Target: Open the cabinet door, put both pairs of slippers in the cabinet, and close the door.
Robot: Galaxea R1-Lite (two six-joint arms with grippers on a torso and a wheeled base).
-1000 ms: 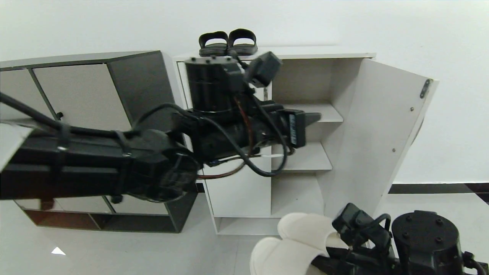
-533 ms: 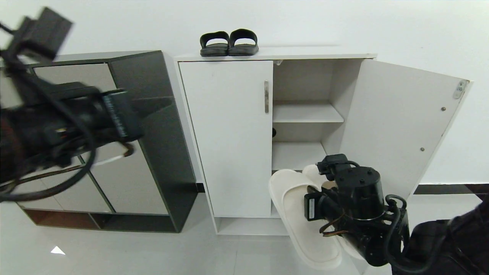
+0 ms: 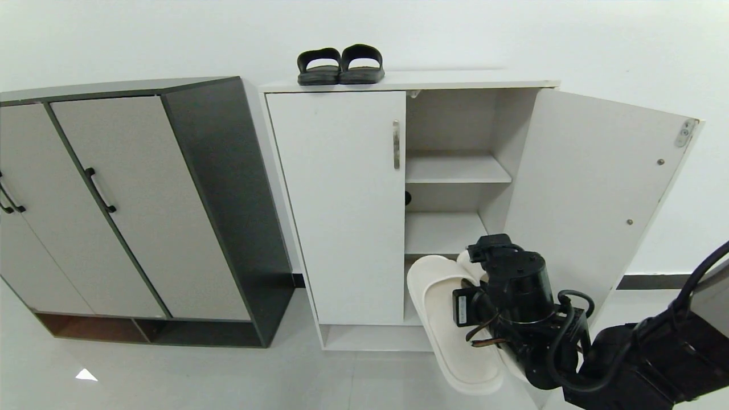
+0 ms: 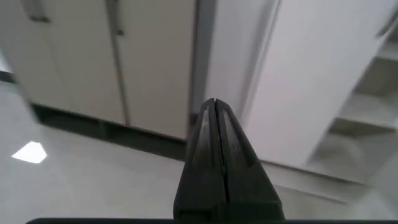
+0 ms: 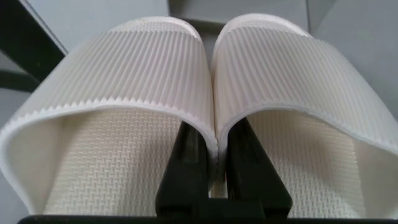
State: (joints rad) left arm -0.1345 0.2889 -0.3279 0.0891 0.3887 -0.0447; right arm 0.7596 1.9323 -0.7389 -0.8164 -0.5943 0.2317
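A pair of white slippers point(image 3: 450, 324) hangs just in front of the white cabinet's lower open compartment, toes pointing up toward the middle shelf point(image 3: 441, 230). My right gripper point(image 5: 216, 158) is shut on the two inner edges of the white slippers point(image 5: 130, 124), holding them side by side. A pair of black slippers point(image 3: 340, 65) sits on the cabinet top. The cabinet's right door point(image 3: 592, 188) stands wide open; its left door point(image 3: 342, 205) is closed. My left gripper point(image 4: 215, 106) is shut on nothing, hovering over the floor in front of the cabinets.
A dark grey cabinet point(image 3: 216, 199) with closed doors stands against the white one's left side. The upper shelf point(image 3: 455, 169) inside the open half is bare. Glossy floor point(image 3: 199, 376) spreads in front of both cabinets.
My left arm swung away to the left and out of the head view. The right door opened wider. My right arm moved with the white slippers to the open compartment.
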